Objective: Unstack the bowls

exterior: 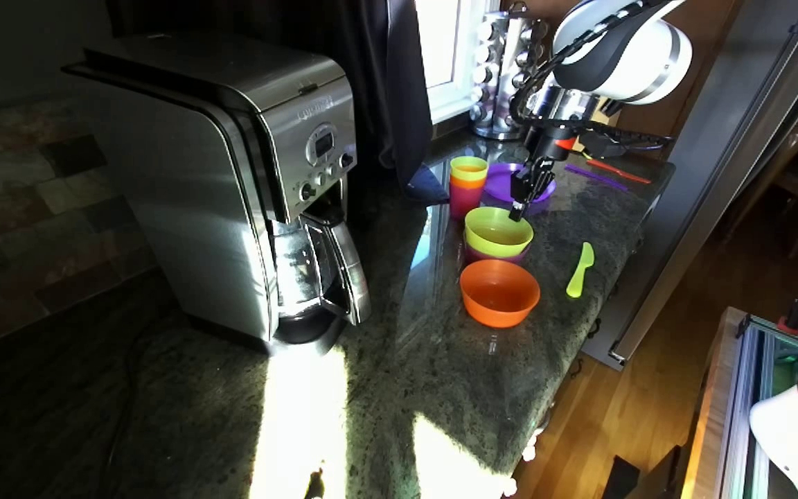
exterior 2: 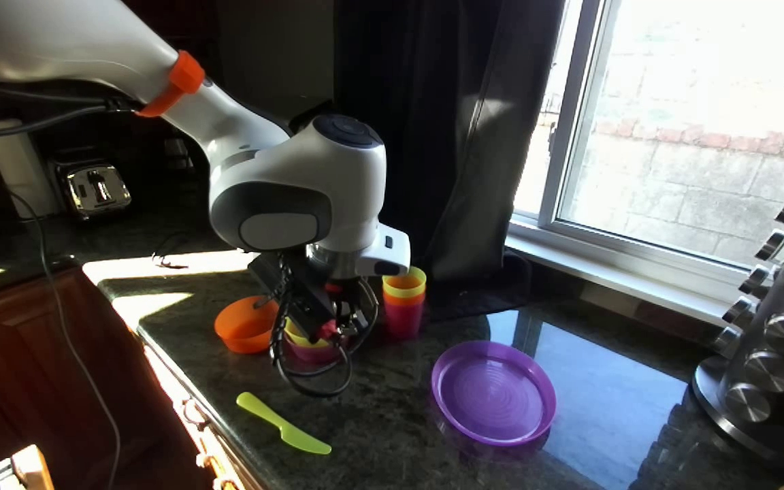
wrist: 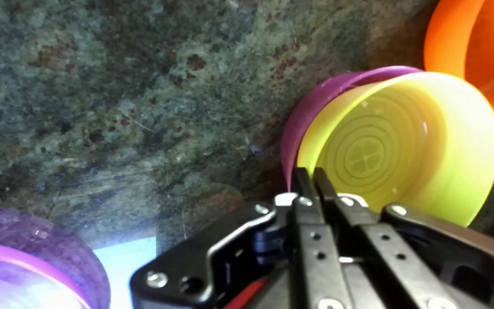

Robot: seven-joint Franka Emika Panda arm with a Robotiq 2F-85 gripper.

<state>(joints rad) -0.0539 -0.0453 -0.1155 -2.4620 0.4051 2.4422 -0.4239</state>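
The green bowl (wrist: 384, 146) is stacked in the mouth of the purple bowl (wrist: 296, 122), set off-centre; in the wrist view the purple rim shows along one side of it only. Whether the green base bears on the purple bowl cannot be determined.

The gripper (wrist: 311, 176) is at the green bowl's rim, on the side facing the purple dish (exterior 2: 494, 391). Jaws narrow, one on either side of the bowl's wall, pinching it.

The orange bowl (exterior: 499, 292) stands upright on the counter (exterior: 378, 388), just beside the green bowl, on the side opposite the purple dish. Contact between the two cannot be confirmed.

The purple dish lies flat, apart from the green bowl. A stack of cups (exterior 2: 403, 313), yellow uppermost, stands near the green bowl, toward the curtain (exterior 2: 446, 136). A green knife (exterior: 581, 270) lies apart from the green bowl, toward the counter's front edge.

Well apart from the green bowl stand the coffee maker (exterior: 233, 173) and, past the purple dish, the spice rack (exterior 2: 773, 340). In an exterior view the robot arm (exterior 2: 310, 177) and its cables partly hide the green bowl.
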